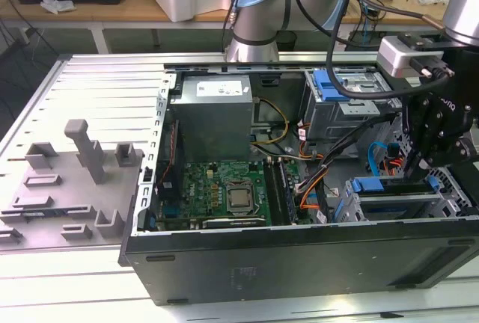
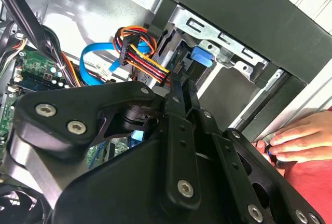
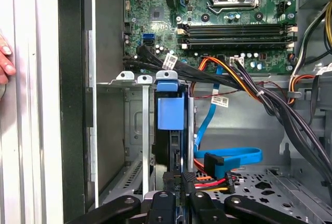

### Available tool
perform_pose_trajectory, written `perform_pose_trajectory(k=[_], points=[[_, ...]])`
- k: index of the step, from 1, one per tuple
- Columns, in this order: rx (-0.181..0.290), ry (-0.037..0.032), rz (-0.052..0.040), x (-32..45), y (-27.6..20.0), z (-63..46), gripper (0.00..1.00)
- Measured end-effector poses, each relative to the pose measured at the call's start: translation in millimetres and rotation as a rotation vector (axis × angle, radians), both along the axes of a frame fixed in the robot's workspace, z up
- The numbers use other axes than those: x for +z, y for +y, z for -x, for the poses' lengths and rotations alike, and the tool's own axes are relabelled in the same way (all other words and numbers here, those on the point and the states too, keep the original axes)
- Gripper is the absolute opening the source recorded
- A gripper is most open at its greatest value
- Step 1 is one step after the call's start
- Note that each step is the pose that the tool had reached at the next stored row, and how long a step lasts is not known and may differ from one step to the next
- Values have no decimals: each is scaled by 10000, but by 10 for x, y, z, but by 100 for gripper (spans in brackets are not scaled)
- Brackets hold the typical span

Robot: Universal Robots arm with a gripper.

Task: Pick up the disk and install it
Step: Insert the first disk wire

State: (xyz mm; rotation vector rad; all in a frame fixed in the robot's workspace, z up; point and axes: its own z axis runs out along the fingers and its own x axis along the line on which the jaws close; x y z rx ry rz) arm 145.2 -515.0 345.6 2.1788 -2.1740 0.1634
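Note:
The disk [image 3: 169, 107] stands on edge in a slot of the grey drive cage [image 3: 132, 125] at the front corner of the open computer case. Its blue end handle faces the motherboard. In the exterior view the disk [image 1: 374, 186] lies in the cage at the exterior view's right. My gripper [image 3: 178, 181] reaches down onto the disk's rear end, and its two black fingers are pressed against the disk's sides. In the second wrist view the gripper [image 2: 181, 86] points at the blue handle of the disk [image 2: 199, 58]. It hangs over the cage [image 1: 414, 164].
Orange, black and blue cables [image 3: 228, 162] lie right beside the cage. The motherboard [image 1: 224, 185] fills the case's middle. A second grey cage with a blue bracket [image 1: 329, 84] sits at the back. A person's hand [image 2: 295, 136] rests outside the case wall. Grey fixtures [image 1: 82, 158] stand on the table.

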Motion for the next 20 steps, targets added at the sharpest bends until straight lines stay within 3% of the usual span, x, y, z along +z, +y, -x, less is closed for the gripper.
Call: perform_pose_trajectory(k=[20], points=[[0, 0, -1, -22, -1, -9, 17]])
